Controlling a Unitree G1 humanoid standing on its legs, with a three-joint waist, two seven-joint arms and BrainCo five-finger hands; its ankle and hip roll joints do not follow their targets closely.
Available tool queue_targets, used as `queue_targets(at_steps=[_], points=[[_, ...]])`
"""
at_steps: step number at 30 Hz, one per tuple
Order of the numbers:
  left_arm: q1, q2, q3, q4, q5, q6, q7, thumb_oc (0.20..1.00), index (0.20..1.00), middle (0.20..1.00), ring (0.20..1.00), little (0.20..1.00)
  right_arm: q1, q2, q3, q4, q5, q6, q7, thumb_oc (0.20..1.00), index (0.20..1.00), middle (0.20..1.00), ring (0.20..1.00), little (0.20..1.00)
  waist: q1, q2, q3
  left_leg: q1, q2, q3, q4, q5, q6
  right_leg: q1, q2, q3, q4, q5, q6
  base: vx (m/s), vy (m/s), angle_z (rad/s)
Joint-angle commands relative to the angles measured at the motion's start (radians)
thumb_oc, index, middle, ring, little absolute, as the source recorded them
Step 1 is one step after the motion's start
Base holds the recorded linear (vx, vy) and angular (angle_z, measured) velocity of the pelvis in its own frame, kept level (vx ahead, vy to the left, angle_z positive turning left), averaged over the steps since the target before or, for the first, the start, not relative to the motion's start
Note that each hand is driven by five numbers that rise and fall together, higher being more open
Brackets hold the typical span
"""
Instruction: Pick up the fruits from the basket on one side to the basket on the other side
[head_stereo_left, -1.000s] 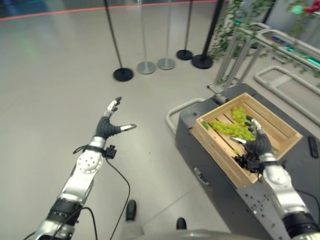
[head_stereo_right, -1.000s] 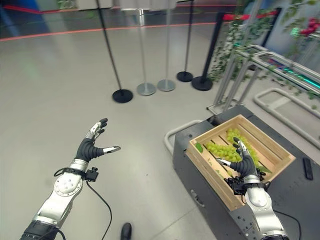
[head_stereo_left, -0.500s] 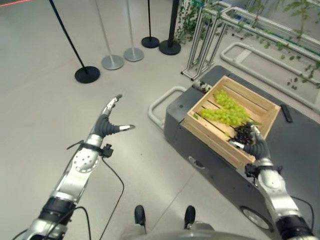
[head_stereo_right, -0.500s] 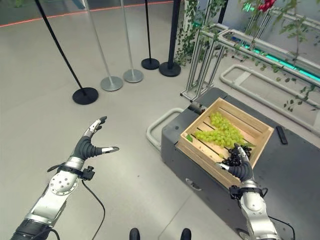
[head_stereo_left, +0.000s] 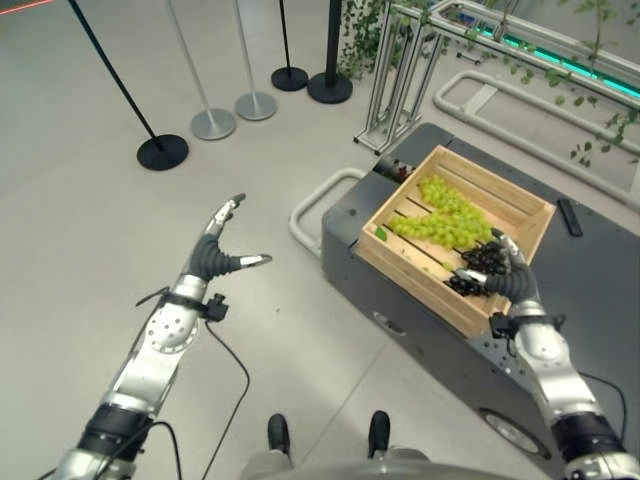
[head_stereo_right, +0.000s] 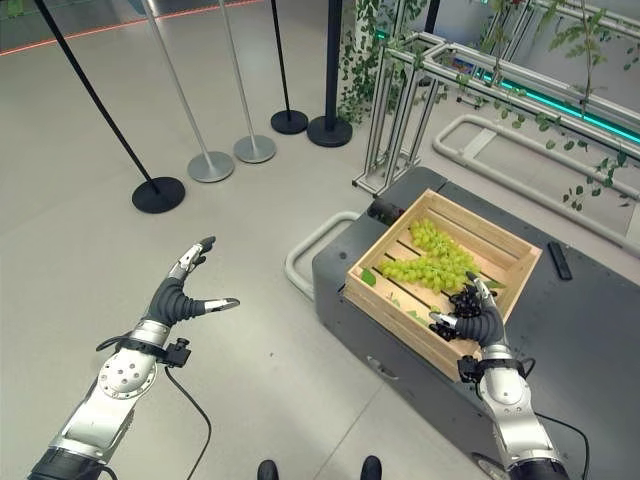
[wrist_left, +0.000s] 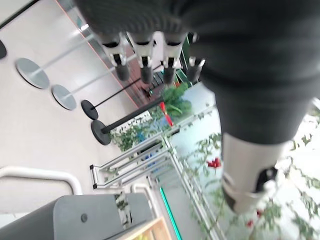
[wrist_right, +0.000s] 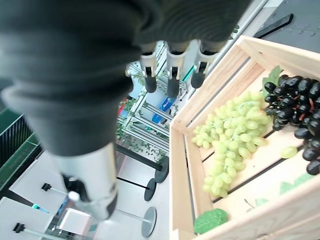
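Observation:
A wooden crate (head_stereo_left: 415, 285) sits on a dark grey cart (head_stereo_left: 425, 345) at the right. Inside lie a large bunch of green grapes (head_stereo_left: 438, 215) and, in the near right corner, a bunch of black grapes (head_stereo_left: 478, 268). My right hand (head_stereo_left: 512, 284) hovers at that corner with its fingers straight, just over the near side of the black grapes and holding nothing. In the right wrist view the fingers (wrist_right: 170, 75) point past the crate's edge, with the green and black grapes (wrist_right: 297, 112) off to one side. My left hand (head_stereo_left: 218, 252) is open over the bare floor at the left.
A white tube handle (head_stereo_left: 308, 200) sticks out from the cart's left end. A small black bar (head_stereo_left: 568, 216) lies on the cart beyond the crate. Stanchion posts with round bases (head_stereo_left: 162, 151) stand on the floor at the back, and metal rails with foliage (head_stereo_left: 520, 45) run behind the cart.
The camera has swung, shifting the whole picture. Relative to the crate, my right hand has drawn back from over the green grapes to the near right corner. The left hand holds its pose.

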Motion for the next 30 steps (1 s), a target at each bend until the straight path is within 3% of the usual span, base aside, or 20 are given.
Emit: queue_targets(at_steps=[1, 3, 5, 8, 10, 13, 14, 16, 17, 19, 20, 22, 26, 30], points=[[-0.036, -0.023, -0.009, -0.015, -0.045, -0.044, 0.008, 1.0, 1.0, 1.0, 1.0, 1.0, -0.015, -0.092, -0.022, -0.078, 0.034, -0.049, -0.02, 1.0, 1.0, 1.0, 1.0, 1.0, 0.013, 0.026, -0.005, -0.075, -0.018, -0.095, 0.089, 0.019, -0.002, 0.023, 0.028, 0.013, 0.013, 0.036, 0.029, 0.16, 0.026, 0.0], [-0.024, -0.026, -0.002, -0.019, -0.042, -0.041, 0.021, 1.0, 1.0, 1.0, 1.0, 1.0, -0.014, -0.082, -0.017, -0.079, 0.042, -0.054, -0.022, 1.0, 1.0, 1.0, 1.0, 1.0, 0.024, 0.035, -0.021, -0.088, -0.001, -0.125, -0.068, 0.024, 0.022, 0.037, 0.041, 0.034, -0.008, 0.027, 0.046, 0.26, 0.106, 0.0], [-0.019, -0.023, -0.007, -0.017, -0.028, -0.039, 0.032, 1.0, 1.0, 1.0, 1.0, 1.0, -0.008, -0.087, -0.008, -0.066, 0.035, -0.056, -0.029, 1.0, 1.0, 1.0, 1.0, 1.0, 0.039, 0.041, -0.035, -0.1, 0.042, -0.151, -0.228, 0.123, 0.002, 0.072, 0.039, 0.054, -0.039, 0.017, 0.063, 0.3, 0.154, -0.33], [-0.022, -0.014, -0.01, -0.024, -0.028, -0.047, 0.023, 1.0, 1.0, 1.0, 1.0, 1.0, -0.012, -0.091, 0.001, -0.064, 0.018, -0.046, -0.019, 1.0, 1.0, 1.0, 1.0, 1.0, 0.042, 0.047, -0.054, -0.067, 0.021, -0.162, -0.245, 0.1, 0.009, 0.097, 0.02, 0.064, -0.056, 0.013, 0.081, 0.25, 0.214, -0.45], [-0.011, -0.009, -0.007, -0.039, -0.031, -0.049, 0.011, 1.0, 1.0, 1.0, 1.0, 1.0, 0.007, -0.08, -0.014, -0.063, 0.006, -0.041, -0.015, 1.0, 1.0, 1.0, 1.0, 1.0, 0.039, 0.039, -0.074, -0.047, -0.002, -0.135, -0.247, 0.081, 0.029, 0.103, -0.008, 0.072, -0.04, 0.011, 0.096, 0.29, 0.285, -0.68], [-0.018, -0.002, -0.015, -0.038, -0.035, -0.044, 0.007, 1.0, 1.0, 1.0, 1.0, 1.0, 0.012, -0.06, -0.019, -0.083, 0.0, -0.041, -0.019, 1.0, 1.0, 1.0, 1.0, 1.0, 0.037, 0.021, -0.072, -0.035, -0.027, -0.111, -0.235, 0.056, 0.067, 0.049, -0.028, 0.096, 0.092, 0.016, 0.111, 0.15, 0.248, -0.47], [-0.023, 0.009, -0.022, -0.04, -0.027, -0.039, 0.006, 1.0, 1.0, 1.0, 1.0, 1.0, -0.013, -0.047, -0.005, -0.078, 0.0, -0.043, -0.02, 1.0, 1.0, 1.0, 1.0, 1.0, 0.035, 0.018, -0.054, -0.012, -0.036, -0.087, -0.233, 0.034, 0.093, -0.031, -0.044, 0.08, 0.207, 0.067, 0.132, 0.09, 0.248, -0.22], [-0.027, 0.017, -0.025, -0.037, -0.012, -0.036, 0.004, 1.0, 1.0, 1.0, 1.0, 1.0, -0.029, -0.044, 0.008, -0.066, -0.01, -0.04, -0.018, 1.0, 1.0, 1.0, 1.0, 1.0, 0.047, 0.017, -0.049, 0.003, -0.038, -0.059, -0.24, 0.025, 0.101, -0.06, -0.063, 0.05, 0.253, 0.079, 0.138, 0.13, 0.221, -0.48], [-0.019, 0.023, -0.018, -0.044, -0.002, -0.037, 0.0, 1.0, 1.0, 1.0, 1.0, 1.0, -0.035, -0.044, 0.019, -0.057, -0.025, -0.03, -0.011, 1.0, 1.0, 1.0, 1.0, 1.0, 0.044, 0.022, -0.048, 0.04, -0.047, -0.043, -0.27, 0.016, 0.105, -0.088, -0.075, 0.008, 0.244, 0.094, 0.131, 0.19, 0.137, -0.53], [-0.008, 0.026, -0.006, -0.049, 0.003, -0.035, -0.002, 1.0, 1.0, 1.0, 1.0, 1.0, -0.032, -0.045, 0.02, -0.056, -0.029, -0.026, -0.005, 1.0, 1.0, 1.0, 1.0, 1.0, 0.04, 0.022, -0.053, 0.064, -0.05, -0.033, -0.301, 0.018, 0.102, -0.09, -0.067, -0.011, 0.174, 0.092, 0.121, 0.21, 0.082, -0.31], [0.007, 0.033, 0.01, -0.064, 0.016, -0.036, -0.003, 1.0, 1.0, 1.0, 1.0, 1.0, -0.021, -0.049, 0.009, -0.043, -0.027, -0.024, -0.01, 1.0, 1.0, 1.0, 1.0, 1.0, 0.029, 0.02, -0.051, 0.084, -0.062, -0.029, -0.323, 0.018, 0.096, -0.114, -0.045, -0.018, 0.055, 0.112, 0.113, 0.15, 0.002, -0.28], [0.004, 0.039, 0.017, -0.068, 0.021, -0.031, 0.0, 1.0, 1.0, 1.0, 1.0, 1.0, -0.015, -0.053, 0.009, -0.043, -0.028, -0.021, -0.015, 1.0, 1.0, 1.0, 1.0, 1.0, 0.021, 0.022, -0.049, 0.094, -0.064, -0.04, -0.331, 0.015, 0.095, -0.117, -0.034, 0.018, 0.02, 0.129, 0.119, 0.2, -0.015, -0.13], [-0.022, 0.052, 0.016, -0.082, 0.056, -0.031, -0.006, 1.0, 1.0, 1.0, 1.0, 1.0, -0.015, -0.076, 0.004, -0.029, -0.051, -0.016, -0.022, 1.0, 1.0, 1.0, 1.0, 1.0, 0.024, 0.021, -0.051, 0.088, -0.065, -0.035, -0.333, 0.01, 0.085, -0.095, -0.044, 0.002, -0.021, 0.143, 0.123, 0.07, -0.062, 0.27], [-0.1, 0.074, -0.006, -0.087, 0.115, -0.022, 0.009, 1.0, 1.0, 1.0, 1.0, 1.0, -0.041, -0.095, -0.002, -0.035, -0.046, -0.018, -0.024, 1.0, 1.0, 1.0, 1.0, 1.0, 0.017, 0.043, -0.052, 0.073, -0.053, -0.034, -0.326, 0.011, 0.065, -0.081, -0.036, -0.023, -0.058, 0.145, 0.114, 0.04, -0.099, 0.04]])
